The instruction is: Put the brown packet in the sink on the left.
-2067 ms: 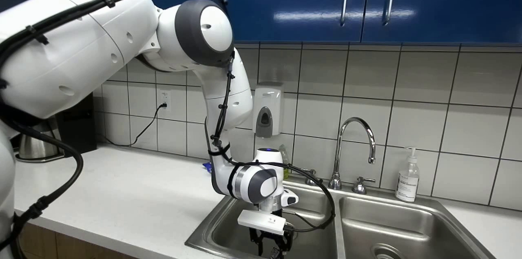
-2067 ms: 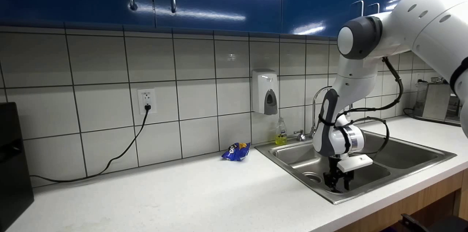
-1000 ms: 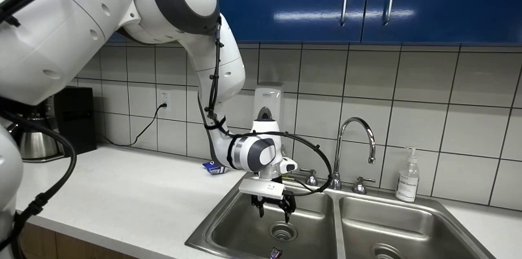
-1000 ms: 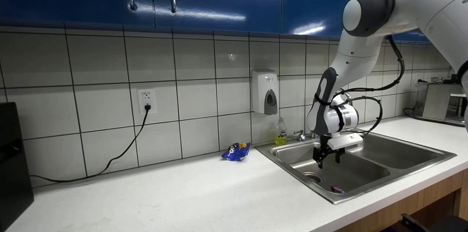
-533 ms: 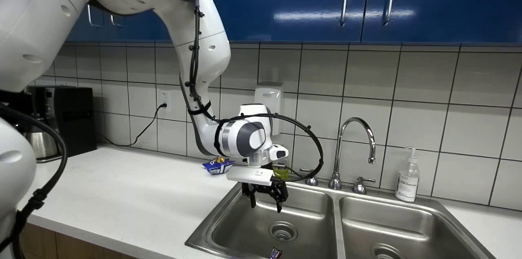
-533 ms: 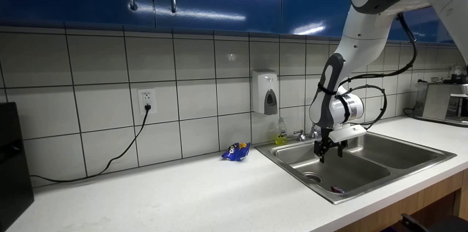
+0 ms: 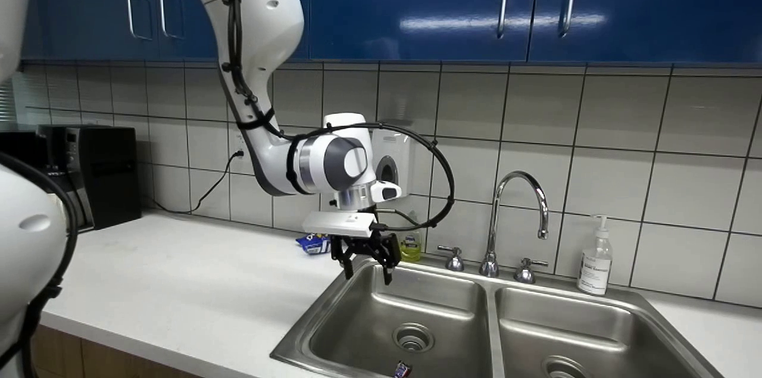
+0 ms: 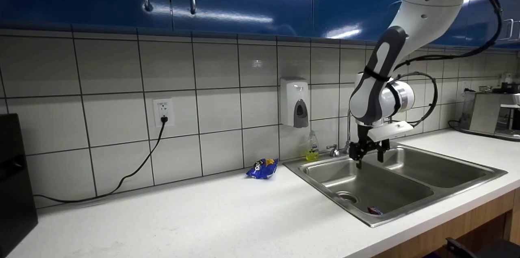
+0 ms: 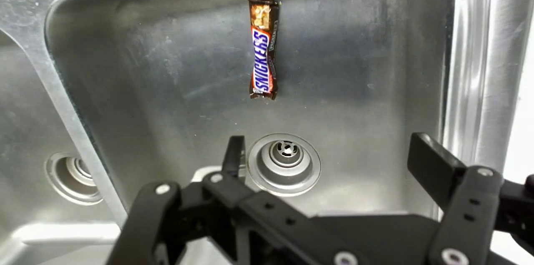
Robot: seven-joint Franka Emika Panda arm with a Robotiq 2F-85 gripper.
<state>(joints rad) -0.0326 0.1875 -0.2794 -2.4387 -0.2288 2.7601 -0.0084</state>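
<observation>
The brown packet (image 9: 263,48) lies print side up on the floor of the left basin (image 9: 354,69), between the drain (image 9: 284,165) and the basin wall opposite the tap (image 7: 493,220), so I judge the placing done, with only backing clear left to me. What could spoil it is a careless swing tapward: the looping cable (image 7: 450,184) might snag, or my gripper (image 7: 368,278) might knock a tap handle (image 7: 453,260) and run water over the packet. Its long axis goes almost straight from that basin wall toward the drain, the lettering starting at the drain end; whether the far end touches the metal I can't tell. Above the basin, the jaws stand wide apart with nothing between them. Farther out, a blue bag (image 8: 263,169) rests on the counter (image 8: 162,217).
</observation>
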